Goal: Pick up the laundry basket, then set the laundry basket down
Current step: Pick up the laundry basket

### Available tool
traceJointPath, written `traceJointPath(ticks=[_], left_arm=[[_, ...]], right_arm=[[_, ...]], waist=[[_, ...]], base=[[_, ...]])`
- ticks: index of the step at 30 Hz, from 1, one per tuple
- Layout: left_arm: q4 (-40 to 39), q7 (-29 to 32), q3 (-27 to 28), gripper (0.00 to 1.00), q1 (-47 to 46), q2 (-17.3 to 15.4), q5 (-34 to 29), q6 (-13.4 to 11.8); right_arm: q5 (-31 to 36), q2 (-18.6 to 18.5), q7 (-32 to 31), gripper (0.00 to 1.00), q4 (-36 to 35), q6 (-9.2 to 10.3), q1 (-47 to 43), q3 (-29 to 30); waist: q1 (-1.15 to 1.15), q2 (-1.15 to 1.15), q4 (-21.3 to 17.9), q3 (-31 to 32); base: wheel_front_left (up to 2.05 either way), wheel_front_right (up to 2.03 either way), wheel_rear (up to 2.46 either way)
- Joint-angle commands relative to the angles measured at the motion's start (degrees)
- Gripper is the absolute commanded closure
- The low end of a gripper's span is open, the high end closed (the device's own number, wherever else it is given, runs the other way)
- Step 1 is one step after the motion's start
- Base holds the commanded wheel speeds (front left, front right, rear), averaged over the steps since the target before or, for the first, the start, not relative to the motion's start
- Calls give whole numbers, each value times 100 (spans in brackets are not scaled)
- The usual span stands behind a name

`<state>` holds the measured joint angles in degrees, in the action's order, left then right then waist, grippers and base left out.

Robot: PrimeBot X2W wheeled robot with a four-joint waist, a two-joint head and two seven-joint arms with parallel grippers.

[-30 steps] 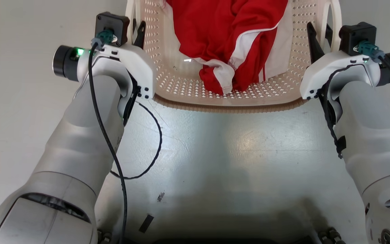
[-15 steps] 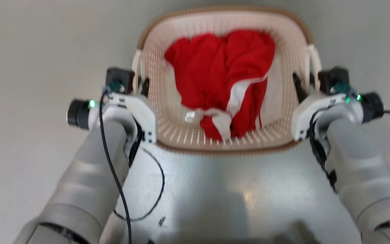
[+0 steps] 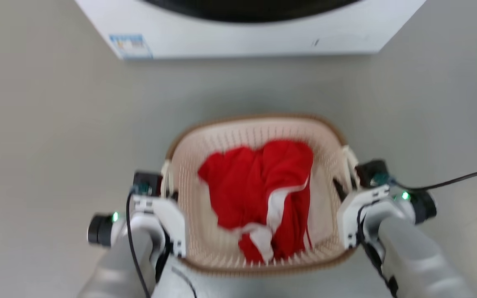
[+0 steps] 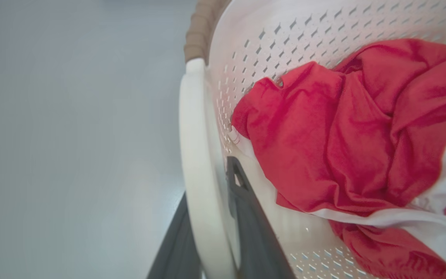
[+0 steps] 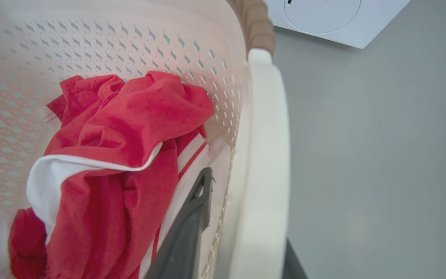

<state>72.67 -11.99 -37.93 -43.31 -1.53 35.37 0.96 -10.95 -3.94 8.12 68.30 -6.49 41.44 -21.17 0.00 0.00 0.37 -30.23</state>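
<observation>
crumpled red-and-white garment, white washing machine beyond it on grey floor.

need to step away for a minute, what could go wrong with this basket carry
Each gripper pinches only a thin white handle: if the left gripper or right gripper slips, the basket could tip.
The red clothes lie loose and might spill.
The washing machine stands ahead; moving forward may bump it.
</observation>
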Motion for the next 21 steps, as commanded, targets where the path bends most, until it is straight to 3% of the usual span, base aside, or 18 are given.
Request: traceJointPath(ticks=[1, 8, 21], left_arm=[[-60, -46, 31, 100, 185, -134, 38, -15], [-119, 118, -180, 100, 829, -134, 288, -17], [-460, 372, -658, 100, 1699, -134, 795, -201]], right_arm=[[-113, 106, -205, 100, -155, -100, -416, -446], [-658, 106, -641, 100, -335, -100, -920, -999], [-1129, 106, -863, 100, -240, -100, -1589, -1479]], waist=[[0, 0, -223, 706], [0, 0, -298, 1562], [0, 0, -277, 2586]], base=[[0, 0, 0], [0, 0, 0], [0, 0, 0]])
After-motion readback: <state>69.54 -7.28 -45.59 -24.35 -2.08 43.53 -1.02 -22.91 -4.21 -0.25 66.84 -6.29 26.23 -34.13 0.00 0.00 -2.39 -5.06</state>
